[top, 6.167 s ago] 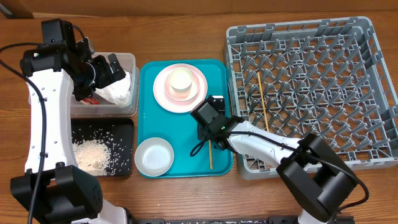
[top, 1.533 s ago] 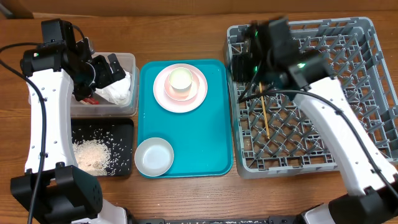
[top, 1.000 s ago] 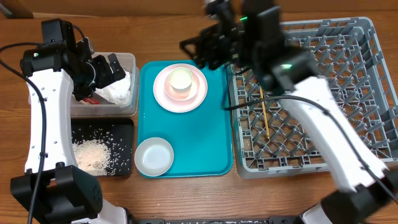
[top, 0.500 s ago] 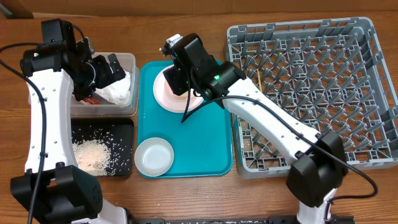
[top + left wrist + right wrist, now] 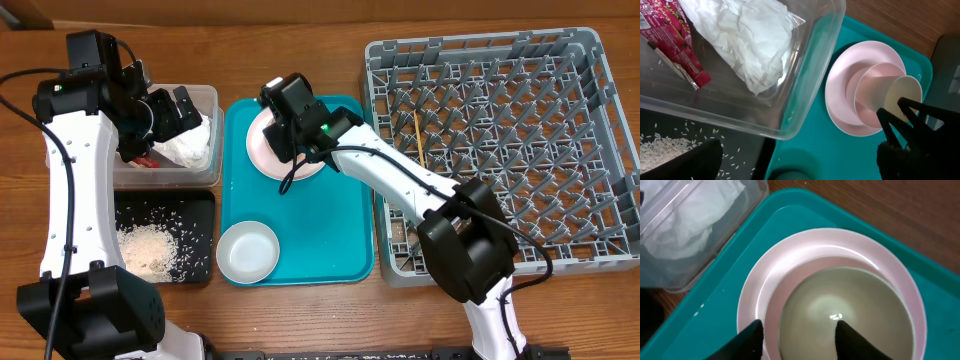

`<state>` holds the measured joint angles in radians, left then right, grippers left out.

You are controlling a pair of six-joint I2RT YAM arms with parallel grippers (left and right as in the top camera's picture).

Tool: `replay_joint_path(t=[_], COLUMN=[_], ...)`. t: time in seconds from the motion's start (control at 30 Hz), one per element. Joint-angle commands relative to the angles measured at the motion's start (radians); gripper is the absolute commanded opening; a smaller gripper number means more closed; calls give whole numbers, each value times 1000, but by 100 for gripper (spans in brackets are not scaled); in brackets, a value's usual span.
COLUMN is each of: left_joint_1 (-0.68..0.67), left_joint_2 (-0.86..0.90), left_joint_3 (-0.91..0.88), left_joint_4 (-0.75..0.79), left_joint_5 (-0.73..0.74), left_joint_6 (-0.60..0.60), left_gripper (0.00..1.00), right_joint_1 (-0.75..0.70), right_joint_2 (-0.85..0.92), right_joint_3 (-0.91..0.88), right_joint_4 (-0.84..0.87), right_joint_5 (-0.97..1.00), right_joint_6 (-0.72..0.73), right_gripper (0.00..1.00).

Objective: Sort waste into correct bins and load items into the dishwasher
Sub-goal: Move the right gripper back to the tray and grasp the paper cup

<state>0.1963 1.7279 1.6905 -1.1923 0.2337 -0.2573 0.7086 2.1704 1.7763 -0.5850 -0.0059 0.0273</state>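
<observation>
Overhead first: the right end effector (image 5: 285,135) hangs right over the pale pink plate (image 5: 260,150) on the teal tray (image 5: 330,230), hiding whatever is stacked there. The left end effector (image 5: 180,112) sits above the clear tub (image 5: 205,95) and its napkin (image 5: 190,150). Rice (image 5: 150,248) lies in the black tray (image 5: 195,200), the white-grey bowl (image 5: 248,251) is on the teal tray's near left corner, and chopsticks (image 5: 420,140) lie in the dish rack (image 5: 560,120).

Left wrist now: the red wrapper (image 5: 670,35) carries white print, too blurred to read. The left end effector is spread wide and empty. Beyond the tub, the pink bowl (image 5: 862,87) and white cup (image 5: 905,92) stand stacked on the plate.

Right wrist: no lettering here. The end effector is half-spread, one finger (image 5: 747,340) outside the cup's rim and the other over its hollow. Whether they touch, I cannot tell.
</observation>
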Motion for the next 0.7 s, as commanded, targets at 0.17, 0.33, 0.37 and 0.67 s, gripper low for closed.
replay_joint_path(t=[0.17, 0.33, 0.37, 0.67], left_joint_1=[-4, -4, -4, -4], left_joint_2=[-8, -8, -8, -8], left_joint_3=[17, 17, 17, 17], left_joint_4=[0, 0, 0, 0], left_joint_5=[-6, -6, -6, -6], left_joint_6=[18, 18, 18, 18], left_gripper=[100, 100, 100, 100], right_joint_1=[-2, -2, -2, -2], right_joint_2=[-11, -11, -11, -11], right_joint_3=[11, 11, 11, 11], right_joint_4=[-42, -60, -63, -72], right_joint_5=[12, 12, 12, 13], right_joint_6=[-3, -3, -2, -2], right_gripper=[34, 28, 25, 21])
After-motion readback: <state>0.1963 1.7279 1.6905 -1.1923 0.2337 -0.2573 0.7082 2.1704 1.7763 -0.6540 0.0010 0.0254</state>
